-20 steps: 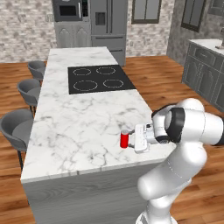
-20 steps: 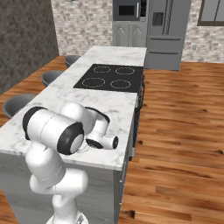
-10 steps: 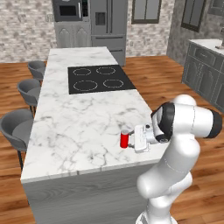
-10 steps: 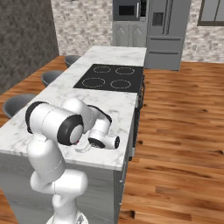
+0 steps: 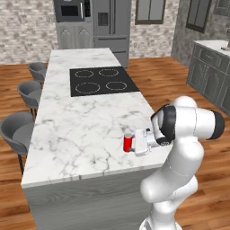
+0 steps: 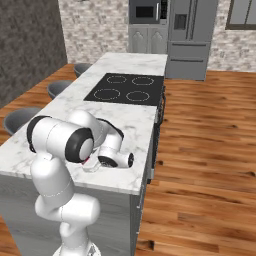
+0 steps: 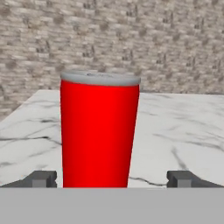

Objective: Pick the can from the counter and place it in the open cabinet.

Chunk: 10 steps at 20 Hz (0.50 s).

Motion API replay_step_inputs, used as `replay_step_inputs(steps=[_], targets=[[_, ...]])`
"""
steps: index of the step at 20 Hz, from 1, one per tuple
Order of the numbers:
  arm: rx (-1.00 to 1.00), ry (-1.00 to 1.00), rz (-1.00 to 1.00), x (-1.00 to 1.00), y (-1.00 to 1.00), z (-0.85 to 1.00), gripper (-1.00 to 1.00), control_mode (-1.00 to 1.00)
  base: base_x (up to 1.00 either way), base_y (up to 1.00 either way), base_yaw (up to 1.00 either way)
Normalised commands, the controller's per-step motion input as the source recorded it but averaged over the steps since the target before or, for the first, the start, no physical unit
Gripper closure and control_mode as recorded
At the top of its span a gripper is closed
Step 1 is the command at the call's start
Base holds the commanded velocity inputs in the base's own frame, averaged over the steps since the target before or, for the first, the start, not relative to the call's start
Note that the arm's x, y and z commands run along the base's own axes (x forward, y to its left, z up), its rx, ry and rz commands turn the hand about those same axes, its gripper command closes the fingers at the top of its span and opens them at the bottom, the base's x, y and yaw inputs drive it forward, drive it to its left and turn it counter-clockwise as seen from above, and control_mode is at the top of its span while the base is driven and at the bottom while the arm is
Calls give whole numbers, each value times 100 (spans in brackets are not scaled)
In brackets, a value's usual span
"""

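Red can [image 5: 128,142] is seen upright on the white marble counter [image 5: 85,130], close to the counter's near right edge and well apart from the black cooktop [image 5: 102,81]. The gripper [image 5: 134,143] is held level with the can, reaching in sideways from the counter's right edge. In the hand view, the can [image 7: 99,131] is shown large and centred, its silver top [image 7: 100,78] level. The two dark fingertips [image 7: 40,179] are seen at either side of its base, the left one just beside the can and the right one set a little apart. The jaws are spread wide around the can and are not closed on it. In the right base view, the can is mostly hidden behind the arm, and only a sliver of red [image 6: 88,160] is made out.
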Motion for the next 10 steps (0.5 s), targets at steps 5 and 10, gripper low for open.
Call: replay_step_inputs(steps=[5,10], targets=[[0,5,0,1,23,-2,-100,-100,0,0,0],[0,4,0,1,20,-4,-100,-100,0,0,0]])
